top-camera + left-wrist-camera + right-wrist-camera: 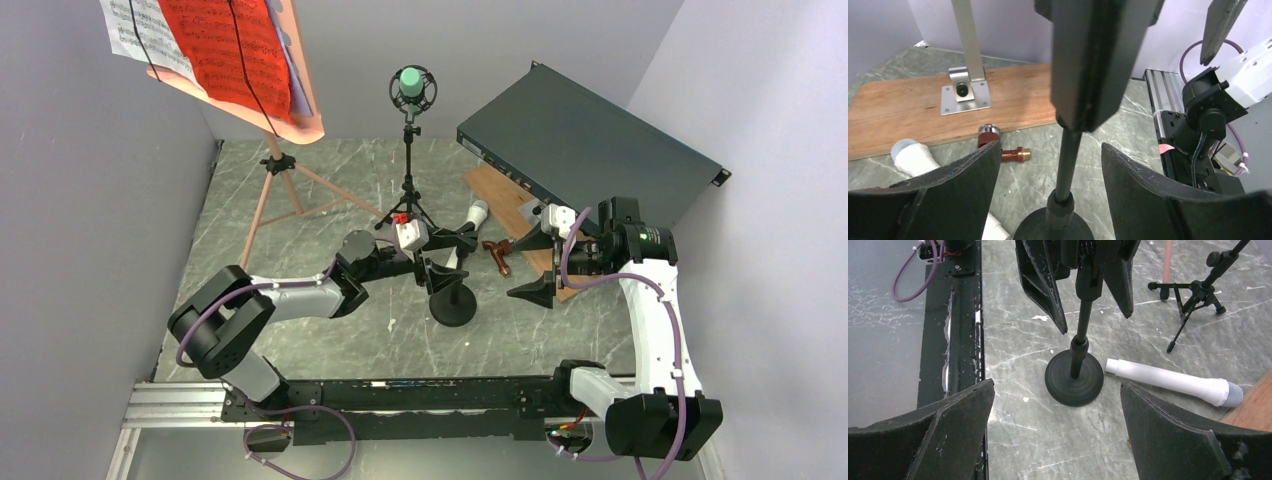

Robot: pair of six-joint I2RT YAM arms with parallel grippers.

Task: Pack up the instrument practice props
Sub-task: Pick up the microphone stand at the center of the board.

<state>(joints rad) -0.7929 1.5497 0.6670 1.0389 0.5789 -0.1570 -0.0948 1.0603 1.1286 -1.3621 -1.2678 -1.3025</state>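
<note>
While the black microphone mount is standing between its jaws, the left gripper is gaping open around it. The right gripper is hovering open nearby

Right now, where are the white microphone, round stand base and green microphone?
white microphone (1173, 381): right wrist view, mid-barrel.
round stand base (1064, 385): right wrist view, disc's left.
green microphone (411, 82): top view, head.

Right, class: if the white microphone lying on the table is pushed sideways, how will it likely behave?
The white microphone is a smooth round tube lying flat, so it would probably roll rather than slide. One end looks narrower, so it may curve as it rolls. It looks rigid and shouldn't bend when lifted.
</note>
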